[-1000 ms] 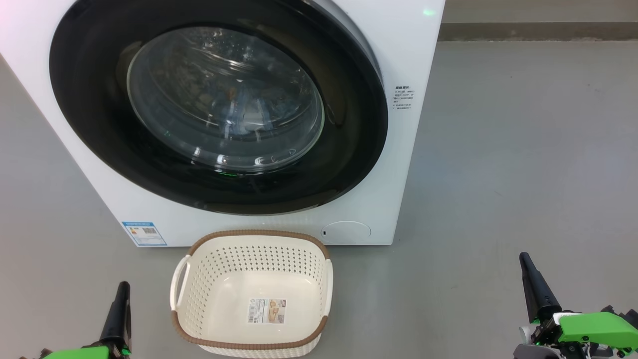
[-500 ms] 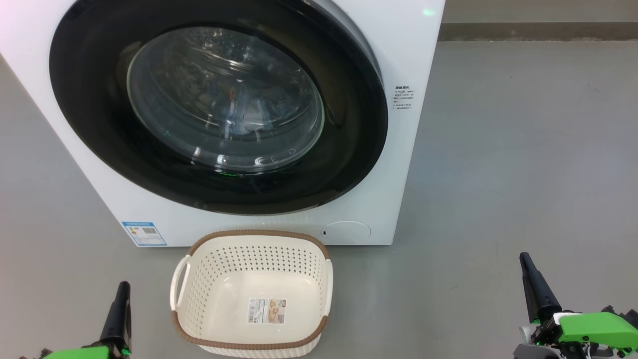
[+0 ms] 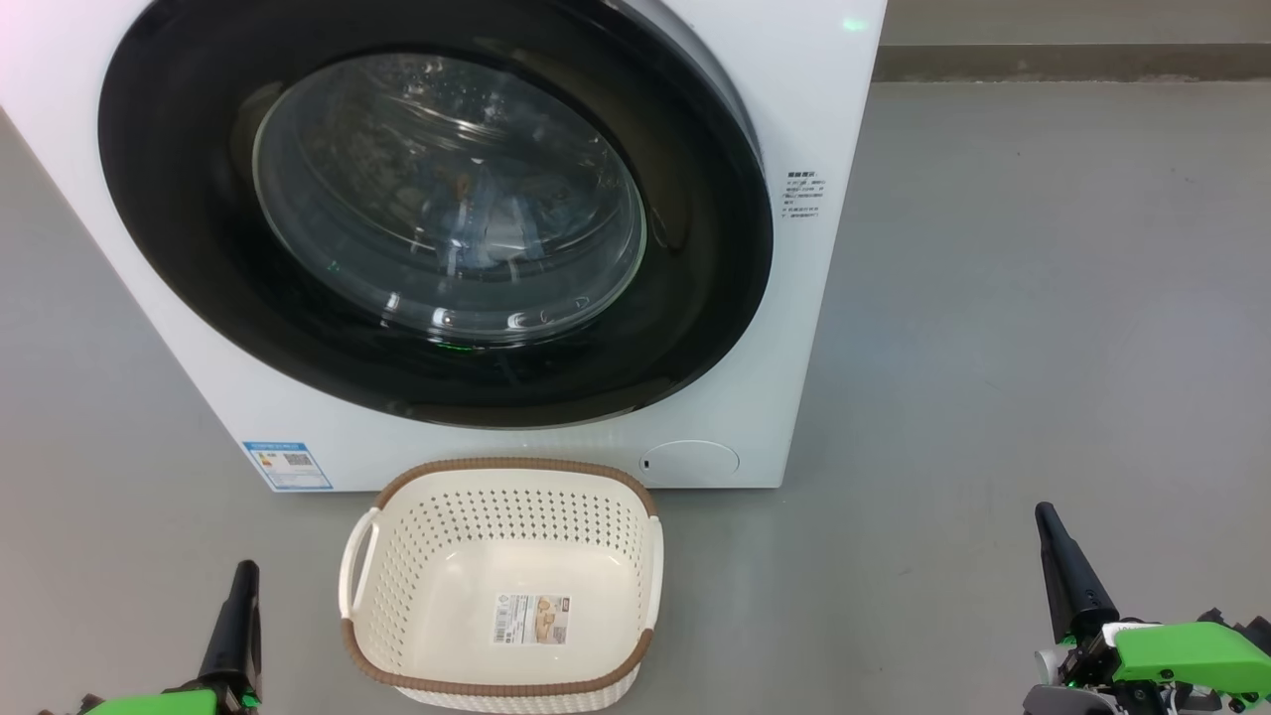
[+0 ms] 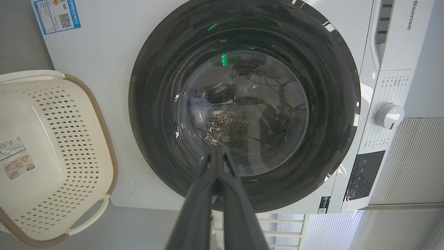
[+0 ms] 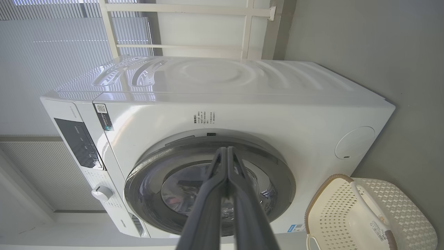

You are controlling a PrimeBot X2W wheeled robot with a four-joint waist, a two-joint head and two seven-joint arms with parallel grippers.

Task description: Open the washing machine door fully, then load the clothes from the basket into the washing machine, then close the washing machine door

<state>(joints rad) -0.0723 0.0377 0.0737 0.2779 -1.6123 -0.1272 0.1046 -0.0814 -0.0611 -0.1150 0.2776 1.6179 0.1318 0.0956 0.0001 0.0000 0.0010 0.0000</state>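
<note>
washing machine door (image 3: 695,328) is seen closed flush on the washing machine (image 3: 765,407). light-blue clothes (image 3: 487,214) are glimpsed through the glass, inside the drum. basket (image 3: 516,463) is set on the floor (image 3: 993,298) just before the machine, with a paper label (image 3: 532,618) on its bare bottom. left gripper (image 3: 245,568) and right gripper (image 3: 1043,510) are pinched closed, nothing held, either side of the basket.
</note>
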